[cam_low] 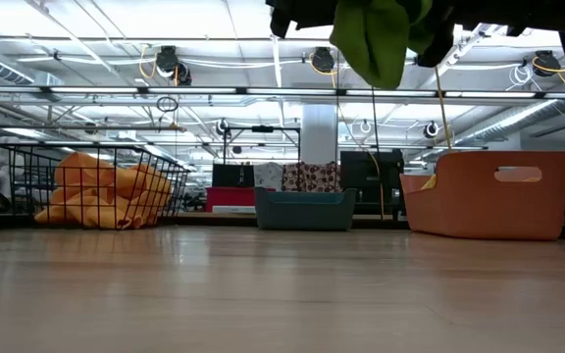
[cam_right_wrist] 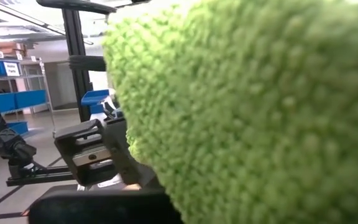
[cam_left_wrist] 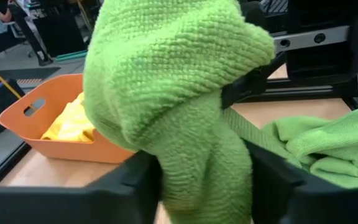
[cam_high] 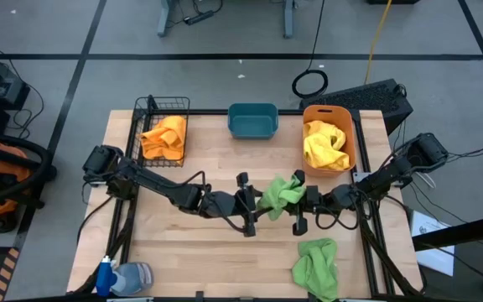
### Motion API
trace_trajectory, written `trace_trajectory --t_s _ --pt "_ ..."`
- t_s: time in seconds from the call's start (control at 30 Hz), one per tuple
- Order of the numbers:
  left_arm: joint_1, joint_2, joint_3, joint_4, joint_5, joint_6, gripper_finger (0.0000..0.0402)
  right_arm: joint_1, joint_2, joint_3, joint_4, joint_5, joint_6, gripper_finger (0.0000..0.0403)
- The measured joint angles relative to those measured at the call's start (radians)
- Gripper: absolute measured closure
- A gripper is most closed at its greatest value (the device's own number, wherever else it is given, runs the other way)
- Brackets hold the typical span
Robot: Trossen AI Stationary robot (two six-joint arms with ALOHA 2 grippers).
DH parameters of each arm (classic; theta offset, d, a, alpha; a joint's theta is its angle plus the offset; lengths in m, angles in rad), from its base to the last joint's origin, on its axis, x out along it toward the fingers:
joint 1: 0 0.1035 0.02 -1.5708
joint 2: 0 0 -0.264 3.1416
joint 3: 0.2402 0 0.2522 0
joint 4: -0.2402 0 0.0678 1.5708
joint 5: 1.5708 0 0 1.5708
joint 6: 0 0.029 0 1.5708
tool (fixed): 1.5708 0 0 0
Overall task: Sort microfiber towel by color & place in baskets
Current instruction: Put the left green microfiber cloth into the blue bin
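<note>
**Inspector:** You have the green microfiber towel [cam_high: 282, 192] lifted off the bench [cam_high: 191, 243] at centre, between both arms. The right end effector [cam_high: 302, 203] is clamped on it; the left end effector [cam_high: 254, 205] has the towel between its fingers, though I cannot tell whether it grips.

**Operator:** Which step?

**Inspector:** A handover, I judge. Next, carry it toward the empty teal tub [cam_high: 252, 121] at twelve o'clock.

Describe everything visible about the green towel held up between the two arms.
The green towel is a nubby microfiber cloth, crumpled and hanging in folds above the table's middle, clear of the wood. The right tool is shut on it; the left tool straddles its hanging part. It touches no basket.
</note>
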Motion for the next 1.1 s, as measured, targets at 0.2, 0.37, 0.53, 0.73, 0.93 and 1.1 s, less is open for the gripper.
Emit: trace_trajectory --t_s 0.2,0.37,0.53,0.73,0.93,1.1 --pt "0.006 0.000 0.000 -0.006 0.011 0.002 0.0373 0.001 0.000 0.000 -0.001 0.000 0.003 0.0373" --pt "0.005 -0.014 -0.001 -0.064 0.011 0.003 0.0370 0.000 -0.001 0.000 -0.062 0.003 0.087 0.0313" --pt "0.010 -0.064 -0.001 -0.169 0.012 0.001 0.0378 0.000 -0.002 0.000 -0.124 0.028 0.122 0.0229" --pt "0.051 -0.145 0.000 -0.302 -0.012 0.010 0.0381 -0.001 -0.010 0.000 -0.206 0.070 0.142 0.0157" --pt "0.171 -0.218 0.000 -0.425 -0.037 0.031 0.0381 -0.002 -0.011 0.000 -0.310 0.122 0.185 0.0130" --pt "0.351 -0.240 0.001 -0.528 0.007 0.053 0.0381 -0.002 -0.011 0.000 -0.325 0.115 0.193 0.0129"
